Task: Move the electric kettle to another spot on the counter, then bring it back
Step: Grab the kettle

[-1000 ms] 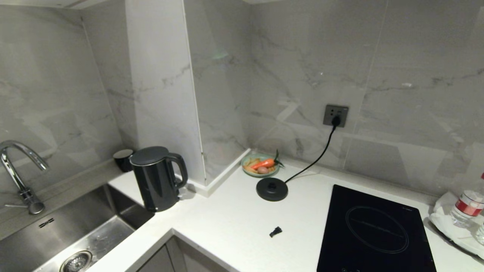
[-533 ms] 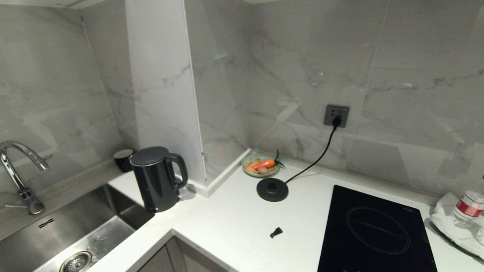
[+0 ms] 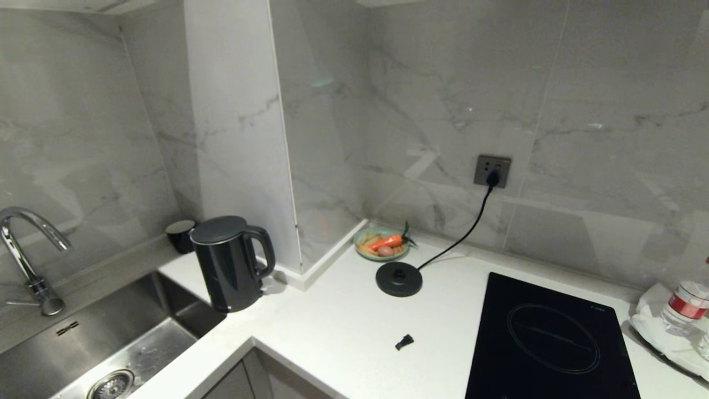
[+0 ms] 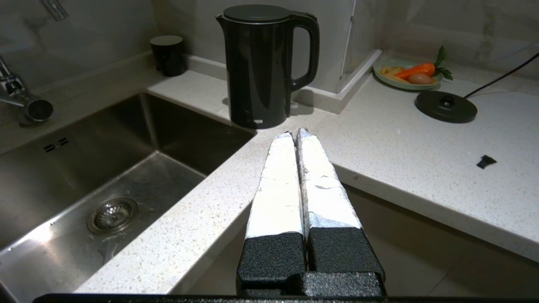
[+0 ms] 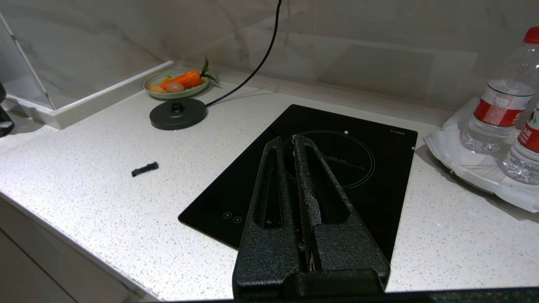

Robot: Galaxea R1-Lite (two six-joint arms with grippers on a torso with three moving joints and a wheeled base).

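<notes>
The glossy black electric kettle point(image 3: 228, 261) point(image 4: 260, 63) stands upright on the white speckled counter point(image 3: 343, 321) point(image 4: 400, 143) by the corner of the sink, its handle facing right. Its round corded base disc point(image 3: 399, 278) point(image 4: 445, 106) point(image 5: 177, 113) lies apart from it, further right. My left gripper point(image 4: 294, 134) is shut and empty, hanging in front of the counter edge, short of the kettle. My right gripper point(image 5: 287, 141) is shut and empty, held over the front of the black hob. Neither arm shows in the head view.
A steel sink point(image 3: 94, 343) with tap point(image 3: 33, 244) lies left of the kettle. A small black cup point(image 3: 180, 234) stands behind it. A green plate of vegetables point(image 3: 382, 243), a small black scrap point(image 3: 405, 341), the black hob point(image 3: 545, 338) and water bottles point(image 5: 501, 101) on white wrapping sit right.
</notes>
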